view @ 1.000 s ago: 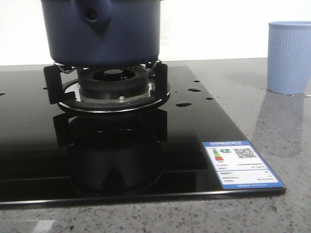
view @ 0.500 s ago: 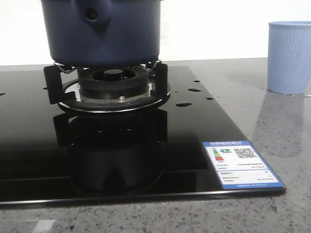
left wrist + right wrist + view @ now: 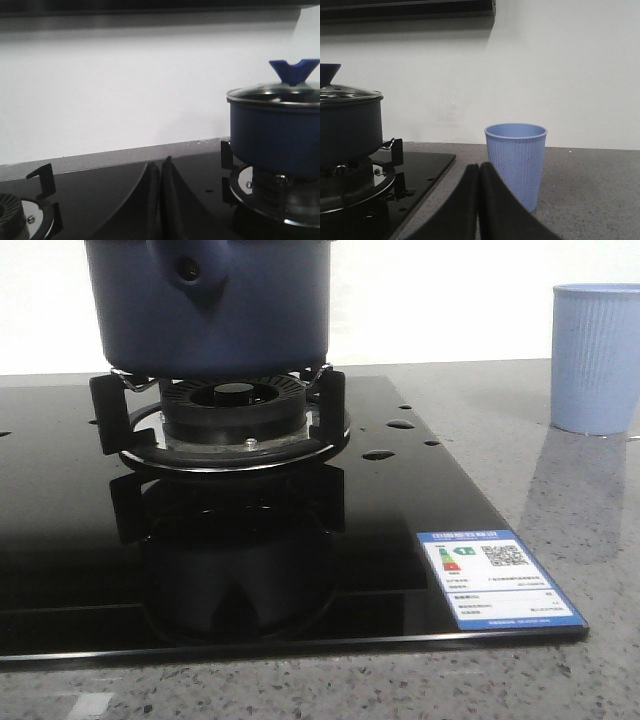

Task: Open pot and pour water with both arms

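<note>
Where the glossy black hob (image 3: 300,550) meets the speckled grey desk (image 3: 560,510), a blue-bordered sticker (image 3: 500,579) sits on the glass at its near right corner: it carries a coloured energy-rating arrow chart and a QR code, but its printed lines are too small to read. Pot (image 3: 210,305): large, round, dark navy blue, straight matte sides, pointed handle mount with a dark hole facing the front camera; it stands on the black supports of a gas burner (image 3: 232,410). In the left wrist view the pot (image 3: 275,132) wears a glass lid (image 3: 275,94) with a metal rim and a blue V-shaped knob (image 3: 294,70). Water (image 3: 400,425): small glossy drops on the hob just right of the burner. Cup (image 3: 516,162): pale blue, ribbed, upright on the desk, just beyond the right fingers (image 3: 479,200) and slightly to one side of them, with the pot well off to their other side. Left fingers (image 3: 160,200): pressed together, holding nothing, over the hob between the pot's burner and a second burner (image 3: 15,220). Right fingers: likewise closed together, empty.
</note>
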